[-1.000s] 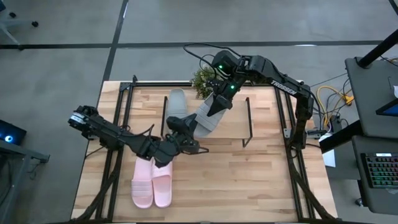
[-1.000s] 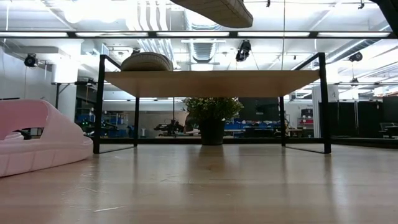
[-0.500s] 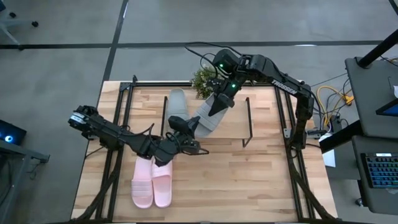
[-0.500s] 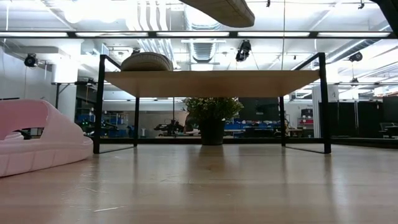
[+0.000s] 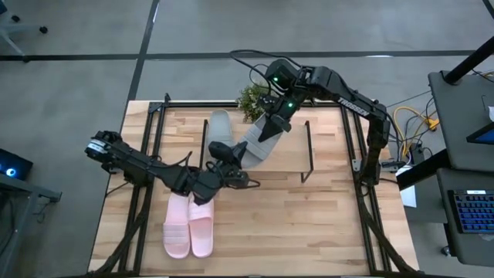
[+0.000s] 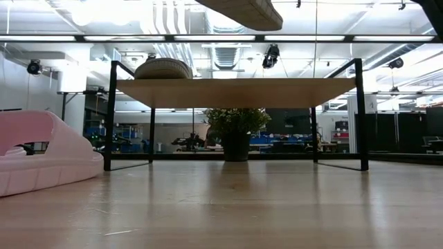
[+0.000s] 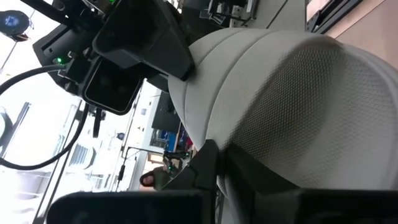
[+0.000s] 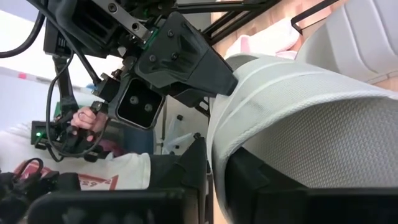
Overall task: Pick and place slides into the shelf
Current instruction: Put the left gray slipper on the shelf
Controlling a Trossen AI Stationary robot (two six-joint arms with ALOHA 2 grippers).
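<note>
Grey-green slide (image 5: pixel 257 142) now pinched by left gripper's (image 5: pixel 231 161) closed jaws.

We see a potted plant (image 6: pixel 236 135) standing at the wooden tabletop's (image 5: pixel 309 224) far edge, a keyboard (image 5: pixel 472 212) on a side desk well apart, and a person's hand (image 8: pixel 84 121) gripping a dark device beyond the table.

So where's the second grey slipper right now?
In the high view, the second grey slipper is in the air above the shelf, near its middle, held between the left gripper and right gripper, beside the first grey slipper on the shelf.
</note>
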